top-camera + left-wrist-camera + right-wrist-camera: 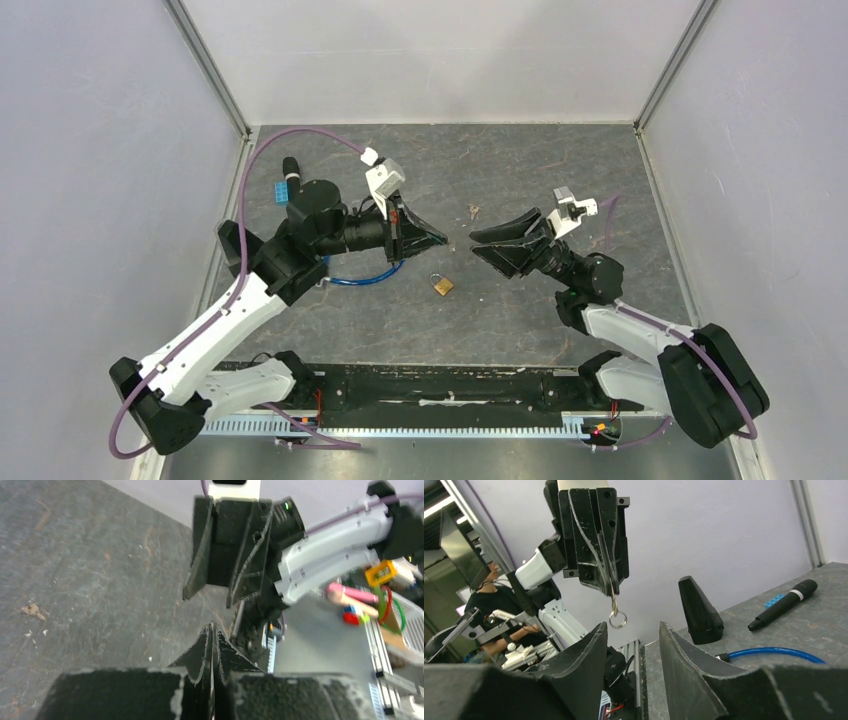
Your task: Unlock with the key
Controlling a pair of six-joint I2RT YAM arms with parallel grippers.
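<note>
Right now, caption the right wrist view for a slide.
The left gripper pinches the key, ring dangling, facing the open right gripper.

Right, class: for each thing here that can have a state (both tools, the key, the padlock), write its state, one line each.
left tool: shut on the key.
right tool: open, empty, facing the left tool.
key: pinched in the left tool, sticking out past its tips.
padlock: lying on the table, shackle looks closed, nothing touching it.
</note>
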